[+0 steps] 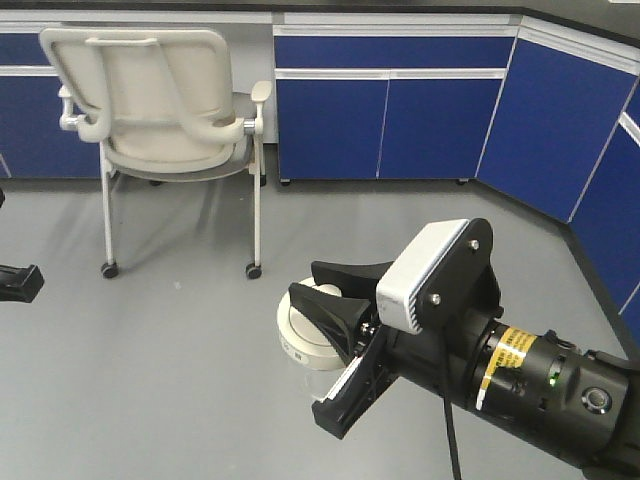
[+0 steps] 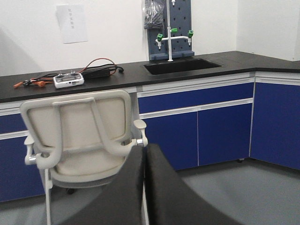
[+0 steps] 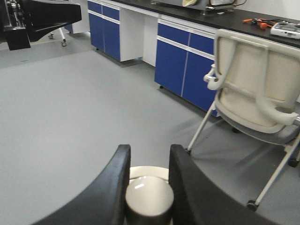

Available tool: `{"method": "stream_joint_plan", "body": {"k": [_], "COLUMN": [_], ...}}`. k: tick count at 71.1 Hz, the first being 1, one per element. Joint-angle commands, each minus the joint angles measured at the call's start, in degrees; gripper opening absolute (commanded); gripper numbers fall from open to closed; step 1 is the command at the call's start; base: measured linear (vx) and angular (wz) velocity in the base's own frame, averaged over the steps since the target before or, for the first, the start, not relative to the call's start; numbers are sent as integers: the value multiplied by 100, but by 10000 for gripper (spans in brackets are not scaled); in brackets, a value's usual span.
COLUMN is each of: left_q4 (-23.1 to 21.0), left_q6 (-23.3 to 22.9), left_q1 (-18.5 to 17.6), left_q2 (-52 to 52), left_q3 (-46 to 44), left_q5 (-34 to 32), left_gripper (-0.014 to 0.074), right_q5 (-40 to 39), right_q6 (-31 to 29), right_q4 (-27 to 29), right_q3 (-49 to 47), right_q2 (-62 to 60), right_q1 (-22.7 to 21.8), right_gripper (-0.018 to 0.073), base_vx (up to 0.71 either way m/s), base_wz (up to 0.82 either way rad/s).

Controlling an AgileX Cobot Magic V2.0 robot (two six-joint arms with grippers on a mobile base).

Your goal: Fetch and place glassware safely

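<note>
No print can be read: the yellow label [image 1: 513,358] on the right arm [image 1: 570,400] (lower right, front view) and the wall paper [image 2: 71,23] are blurred.

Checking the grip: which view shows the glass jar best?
Exterior front-facing: the glass jar shows lid and clear body. Right wrist shows only lid and knob inside the right pincer; left wrist shows nothing.

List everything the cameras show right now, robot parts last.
Glass jar: one, clear, cream-white lid, carried above grey floor.
Chair: one, cream, wheeled, left of front view.
Cabinets: one row, blue, under black countertop.
Sink: one, black, set in countertop.
Controller: one, white, on countertop.
Cables: one tangle, black and orange, beside controller.
Paper sheet: one, white, on wall.
Left gripper: one, black, shut, empty.
Right gripper: one, black, closed on jar's lid.
</note>
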Motion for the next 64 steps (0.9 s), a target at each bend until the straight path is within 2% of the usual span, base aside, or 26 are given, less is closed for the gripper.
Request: {"method": "stream_joint_plan", "body": {"k": [1, 26, 64], "left_q4": [-68, -68, -68], "left_q6": [-34, -34, -34], "left_q1": [-14, -14, -14], "left_q2": [-59, -59, -59], "left_q3": [-142, -142, -142], "left_q5": [-403, -403, -403], "left_gripper": [-7, -7, -7], "right_q5": [-562, -562, -562], "right_q6": [-29, -29, -29], "right_q4": [80, 85, 85], "right_q3": [-169, -169, -169], "right_q2": [-166, -166, -166], "right_q1": [-15, -15, -15], "right_gripper": [-4, -4, -4], "base_vx": [50, 44, 33], "base_wz": [-10, -34, -68]}}
